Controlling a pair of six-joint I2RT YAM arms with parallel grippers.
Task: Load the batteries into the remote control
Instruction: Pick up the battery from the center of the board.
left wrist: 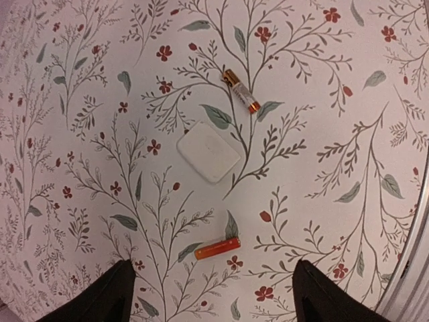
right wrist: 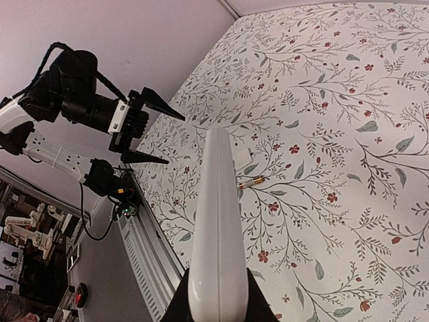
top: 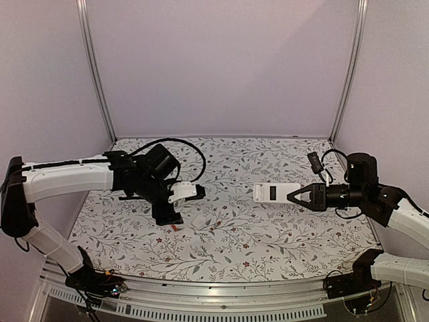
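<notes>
Closest to the right wrist camera, the remote control (right wrist: 218,228) fills the middle of the view, a slim white handset pinched by one end between the right fingers (right wrist: 175,310), which are closed tight on it. It hangs in the air over the right half of the flower-patterned surface (top: 281,241), lying roughly level with its free end pointing toward the left edge. Over the left half, the left fingers (left wrist: 110,298) are spread wide and hold nothing, their dark tips hovering above the print. Below them one battery (left wrist: 217,249), orange-red with a dark end, lies flat on the surface, between the two tips as the left wrist camera sees it. A small flat white cover plate (left wrist: 208,151) rests a little beyond it, and a second battery (left wrist: 240,91) lies just past the plate, not touching it. All three sit left of the middle, nearer the near edge than the far one.
</notes>
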